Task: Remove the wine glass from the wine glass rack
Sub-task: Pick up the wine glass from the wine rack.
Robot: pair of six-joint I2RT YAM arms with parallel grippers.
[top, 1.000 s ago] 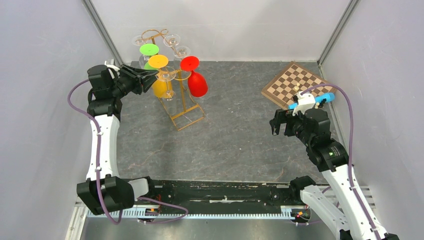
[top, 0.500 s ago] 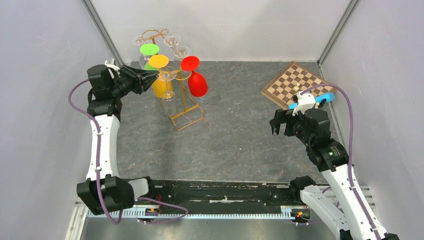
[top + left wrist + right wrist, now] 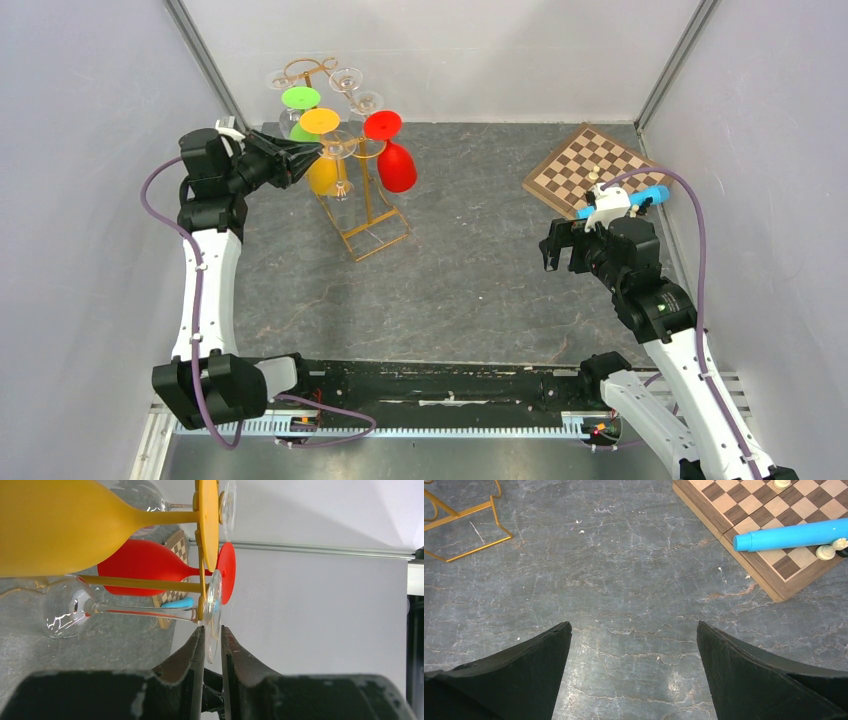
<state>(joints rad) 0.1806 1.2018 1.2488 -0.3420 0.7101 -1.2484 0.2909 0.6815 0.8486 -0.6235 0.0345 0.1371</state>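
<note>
Left gripper astride wine glass, marbled table, pale walls

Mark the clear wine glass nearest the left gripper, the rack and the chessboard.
clear wine glass [image 3: 214, 605]: left wrist view, foot disc.
wine glass rack [image 3: 384, 244]: top view, wire base.
chessboard [image 3: 572, 170]: top view, playing surface.

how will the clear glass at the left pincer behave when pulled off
The clear wine glass looks thin and fragile, so a hard squeeze may crack it. Only its smooth foot rim sits in the left pincer, so it may slip or swing.
</note>
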